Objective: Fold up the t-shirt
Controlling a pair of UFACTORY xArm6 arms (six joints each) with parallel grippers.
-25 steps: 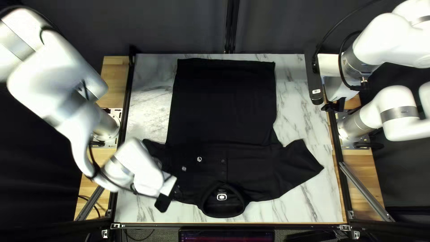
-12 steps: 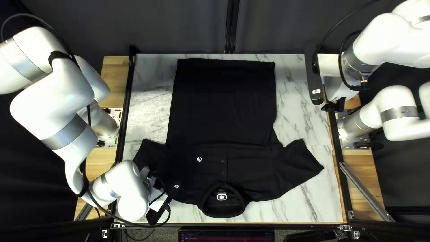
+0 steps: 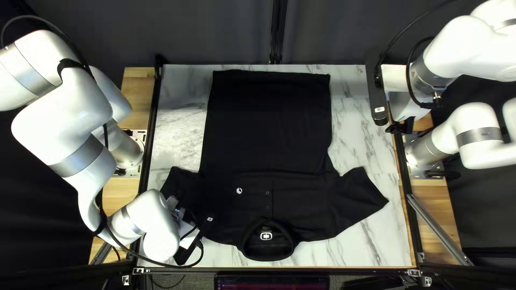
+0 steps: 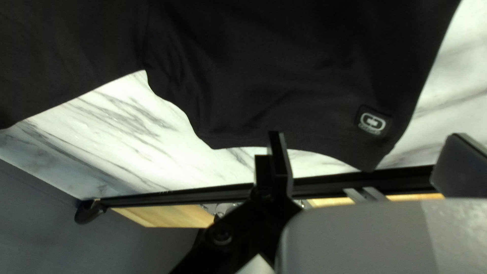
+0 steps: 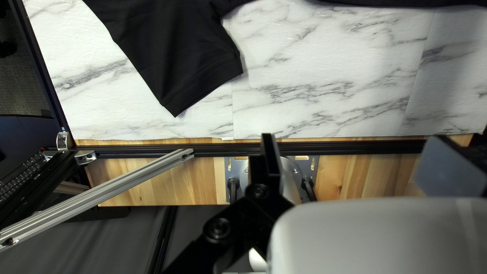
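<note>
A black t-shirt [image 3: 269,123] lies spread flat, its collar [image 3: 267,244] toward the near edge and its hem at the far side. My left gripper [image 3: 176,207] hangs over the sleeve [image 3: 180,185] at the left of the top left view. The left wrist view has that gripper [image 4: 365,160] open above the cuff, where a small logo patch [image 4: 373,121] shows on the sleeve [image 4: 284,101]. Beyond the table's right edge, my right gripper [image 3: 400,127] is raised. In the right wrist view this gripper [image 5: 360,157] stands open and empty, away from the other sleeve [image 5: 177,61].
Dark rails edge the marble-patterned table [image 3: 371,241]. Wooden strips [image 3: 105,215] and arm bases flank it, with a slanting metal bar [image 3: 441,228] at the right. A cable [image 3: 199,260] loops beside my left wrist. A screen [image 3: 271,282] stands past the near edge.
My left arm swung its wrist toward the near-left corner, uncovering much of the left sleeve, then shifted only slightly. The shirt and my right arm look unchanged.
</note>
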